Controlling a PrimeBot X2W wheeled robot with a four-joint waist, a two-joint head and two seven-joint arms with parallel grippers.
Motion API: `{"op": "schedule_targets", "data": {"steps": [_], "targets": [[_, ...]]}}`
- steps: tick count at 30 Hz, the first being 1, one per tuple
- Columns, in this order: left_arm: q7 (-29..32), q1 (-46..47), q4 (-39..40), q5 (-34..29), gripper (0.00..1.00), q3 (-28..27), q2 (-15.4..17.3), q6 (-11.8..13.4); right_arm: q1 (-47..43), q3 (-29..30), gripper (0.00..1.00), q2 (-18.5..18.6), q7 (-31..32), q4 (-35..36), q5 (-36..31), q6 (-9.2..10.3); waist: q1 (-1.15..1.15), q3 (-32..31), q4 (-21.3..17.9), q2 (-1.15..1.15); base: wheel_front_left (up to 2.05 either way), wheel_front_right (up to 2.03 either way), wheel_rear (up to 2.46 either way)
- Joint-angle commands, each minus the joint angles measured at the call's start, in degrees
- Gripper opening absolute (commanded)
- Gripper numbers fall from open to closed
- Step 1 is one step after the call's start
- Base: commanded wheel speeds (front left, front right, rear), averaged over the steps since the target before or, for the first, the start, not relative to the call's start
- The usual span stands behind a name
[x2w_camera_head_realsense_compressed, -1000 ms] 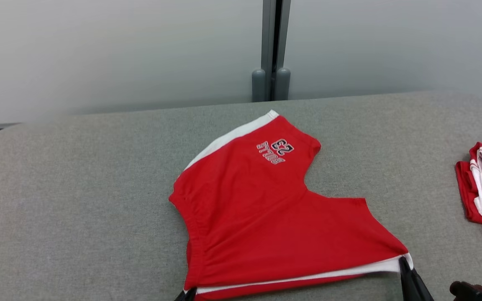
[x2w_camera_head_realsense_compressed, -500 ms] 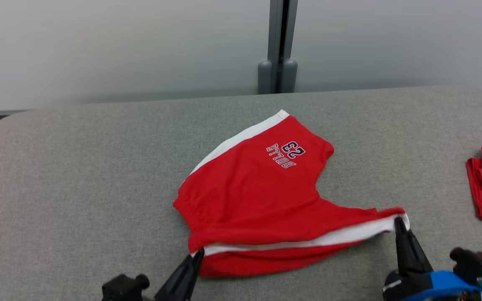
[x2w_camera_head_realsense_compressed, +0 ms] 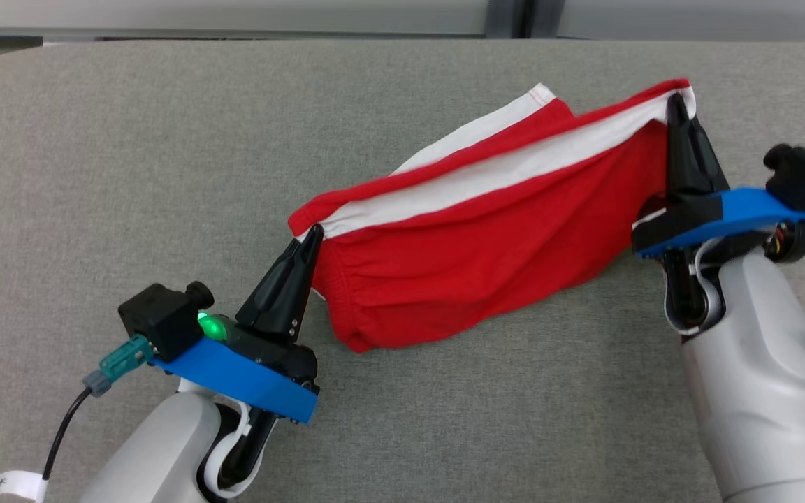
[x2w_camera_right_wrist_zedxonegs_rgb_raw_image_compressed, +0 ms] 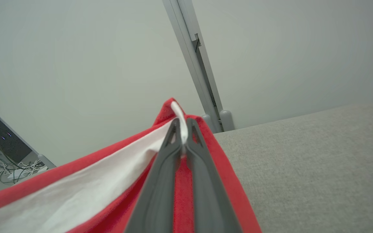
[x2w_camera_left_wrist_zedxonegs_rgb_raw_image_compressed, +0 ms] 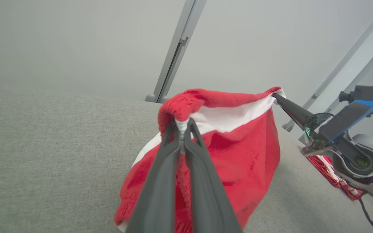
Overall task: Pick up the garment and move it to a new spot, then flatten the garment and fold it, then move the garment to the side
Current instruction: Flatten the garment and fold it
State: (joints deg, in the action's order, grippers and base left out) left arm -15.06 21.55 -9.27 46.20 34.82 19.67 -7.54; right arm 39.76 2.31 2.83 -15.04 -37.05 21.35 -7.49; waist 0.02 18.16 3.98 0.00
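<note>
The garment (x2w_camera_head_realsense_compressed: 486,244) is a pair of red shorts with a white side stripe, lifted off the grey table (x2w_camera_head_realsense_compressed: 95,175) and stretched between both grippers. My left gripper (x2w_camera_head_realsense_compressed: 313,234) is shut on its lower left corner; my right gripper (x2w_camera_head_realsense_compressed: 675,101) is shut on its upper right corner. The cloth hangs below the taut white band. In the left wrist view the fingers (x2w_camera_left_wrist_zedxonegs_rgb_raw_image_compressed: 181,124) pinch the white hem of the garment (x2w_camera_left_wrist_zedxonegs_rgb_raw_image_compressed: 238,152), and the right gripper (x2w_camera_left_wrist_zedxonegs_rgb_raw_image_compressed: 275,95) shows beyond. In the right wrist view the fingers (x2w_camera_right_wrist_zedxonegs_rgb_raw_image_compressed: 181,129) clamp the garment (x2w_camera_right_wrist_zedxonegs_rgb_raw_image_compressed: 76,187) at its white edge.
Another red and white garment (x2w_camera_left_wrist_zedxonegs_rgb_raw_image_compressed: 329,170) lies on the table behind my right arm in the left wrist view. A grey wall with a vertical post (x2w_camera_right_wrist_zedxonegs_rgb_raw_image_compressed: 199,71) runs behind the table's far edge. Bare grey table surface (x2w_camera_right_wrist_zedxonegs_rgb_raw_image_compressed: 319,168) stretches to the left and front.
Both grippers have risen and carried the garment's near edge up and away from me, folding it over; the head camera has tilted downward, so both arms show in full.
</note>
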Motion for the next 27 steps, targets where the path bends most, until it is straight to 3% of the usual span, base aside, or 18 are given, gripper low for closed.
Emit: {"op": "schedule_targets", "data": {"steps": [1,9,10,11,12,20,23,27], "targets": [[-0.1,1.0,-0.2,0.4,0.0,0.1,0.1,0.1,1.5,0.3,0.0,0.2,-0.2,-1.0,-0.7,0.0,-0.02,2.5,2.3,0.0,0.0,0.0,0.0],[-0.1,5.7,-3.6,3.7,0.0,2.1,-0.7,0.1,14.3,1.8,0.0,0.3,-0.2,-13.2,-8.4,0.0,-0.02,7.0,4.7,0.0,0.0,0.0,0.0],[-0.1,6.2,-3.9,3.8,0.0,2.4,-0.7,0.1,15.4,2.2,0.15,0.3,-0.2,-14.3,-9.8,-0.01,-0.02,7.4,4.9,0.0,0.0,0.0,0.0],[-0.1,6.4,-4.4,4.2,0.0,2.6,-0.7,0.1,16.2,2.8,0.43,0.2,-0.2,-15.2,-11.4,0.0,-0.02,7.7,5.1,0.0,0.0,0.0,0.0],[-0.1,6.1,-6.1,4.5,1.0,2.4,-1.4,0.1,18.1,3.4,1.0,0.2,-0.2,-17.0,-14.7,0.0,-0.02,8.4,5.5,0.0,0.0,0.0,0.0],[-0.1,1.6,-7.8,1.6,1.0,-1.7,-1.9,0.1,14.0,5.9,1.0,0.2,-0.2,-14.5,-25.4,0.0,-0.02,6.8,4.6,0.0,0.0,0.0,0.0],[-0.1,-1.1,-8.0,-1.1,1.0,-4.4,-2.4,0.1,11.3,9.9,1.0,0.2,2.5,-15.3,-32.9,0.0,-0.02,5.7,4.4,0.0,0.0,0.0,0.0],[-0.1,-3.2,-8.2,-3.0,1.0,-6.4,-3.1,0.1,8.9,12.6,1.0,0.2,7.4,-17.3,-35.8,0.0,-0.02,5.0,4.5,0.0,0.0,0.0,0.0]]}}
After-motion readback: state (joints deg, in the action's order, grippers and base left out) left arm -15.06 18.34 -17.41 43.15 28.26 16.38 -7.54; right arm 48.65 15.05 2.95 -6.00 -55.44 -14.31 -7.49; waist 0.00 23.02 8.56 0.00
